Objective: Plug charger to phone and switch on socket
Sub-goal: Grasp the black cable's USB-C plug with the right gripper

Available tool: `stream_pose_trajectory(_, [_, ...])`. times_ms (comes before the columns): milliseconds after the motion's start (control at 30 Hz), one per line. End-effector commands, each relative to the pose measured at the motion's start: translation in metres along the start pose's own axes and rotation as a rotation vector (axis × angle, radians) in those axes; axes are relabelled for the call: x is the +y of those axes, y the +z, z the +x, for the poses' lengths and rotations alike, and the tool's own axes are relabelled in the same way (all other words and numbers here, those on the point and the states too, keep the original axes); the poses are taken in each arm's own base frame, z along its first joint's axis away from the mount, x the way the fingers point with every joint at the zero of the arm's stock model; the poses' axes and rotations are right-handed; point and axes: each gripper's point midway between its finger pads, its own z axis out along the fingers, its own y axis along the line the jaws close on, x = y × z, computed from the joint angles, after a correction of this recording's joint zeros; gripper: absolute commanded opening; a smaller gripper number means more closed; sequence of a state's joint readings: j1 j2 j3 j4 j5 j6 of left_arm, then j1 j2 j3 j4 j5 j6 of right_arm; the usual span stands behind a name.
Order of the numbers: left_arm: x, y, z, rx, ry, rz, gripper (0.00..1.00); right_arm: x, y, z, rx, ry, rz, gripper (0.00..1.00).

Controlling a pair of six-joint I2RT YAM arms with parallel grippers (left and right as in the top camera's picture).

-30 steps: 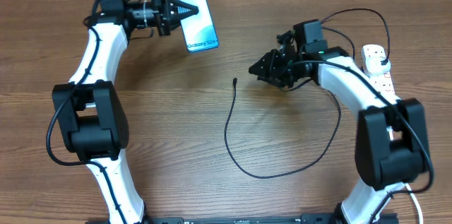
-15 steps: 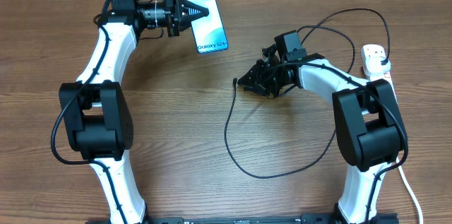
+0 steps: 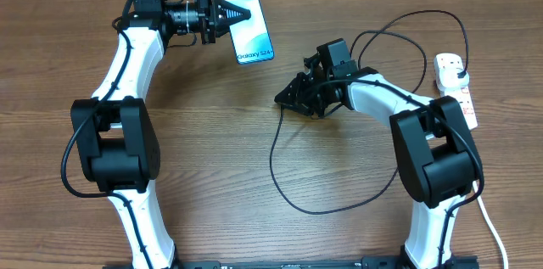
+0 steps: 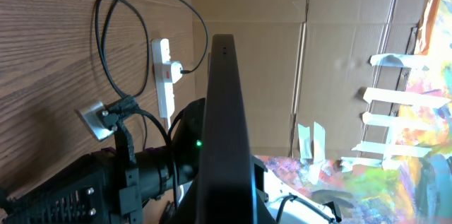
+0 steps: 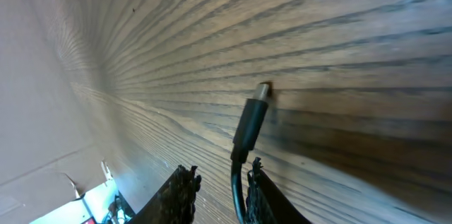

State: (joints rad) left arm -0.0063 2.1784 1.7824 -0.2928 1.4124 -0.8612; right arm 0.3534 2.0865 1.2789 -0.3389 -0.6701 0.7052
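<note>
The phone [image 3: 252, 28], its light blue screen lit, hangs above the table at the back with my left gripper [image 3: 227, 13] shut on its left edge. The left wrist view shows the phone edge-on [image 4: 223, 111]. The charger cable [image 3: 273, 157] loops over the table, and its connector tip [image 3: 281, 99] lies at my right gripper's fingertips. In the right wrist view the connector [image 5: 251, 121] rests on the wood and its cable runs back between the fingers of my open right gripper [image 5: 220, 179], against the right finger [image 5: 263, 192]. The white socket [image 3: 456, 82] lies at the right edge, with the black plug [image 3: 454, 65] in it.
The charger cable makes a second loop [image 3: 424, 27] behind my right arm toward the socket [image 4: 164, 75]. A thick white cord [image 3: 493, 228] runs down the right edge. A cardboard wall [image 4: 339, 75] stands beyond the table.
My right gripper has come down and left to the connector tip and its fingers have narrowed. My left gripper carried the phone a little to the right, then held still.
</note>
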Motion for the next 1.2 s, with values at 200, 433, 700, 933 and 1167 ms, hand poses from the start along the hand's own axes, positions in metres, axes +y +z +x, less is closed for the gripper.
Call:
stream_pose_trajectory(200, [-0.007,0.000,0.001,0.011,0.018,0.013,0.04,-0.013,0.013,-0.005,-0.002,0.039,0.021,0.21])
stream_pose_trajectory(433, [-0.007,0.000,0.000,0.011,0.034,0.013,0.04,-0.012,0.013,-0.009,-0.017,0.032,0.018,0.20])
stream_pose_trajectory(700, [-0.007,0.000,0.001,0.011,0.033,0.013,0.04,-0.012,0.013,-0.009,-0.016,0.032,0.018,0.12])
stream_pose_trajectory(933, [-0.006,0.000,0.001,0.012,0.026,0.012,0.04,-0.014,0.008,-0.016,-0.030,0.029,0.006,0.04])
stream_pose_trajectory(1167, [-0.006,0.000,0.002,0.014,0.026,0.011,0.04,0.012,-0.020,-0.008,0.083,-0.115,-0.221,0.04])
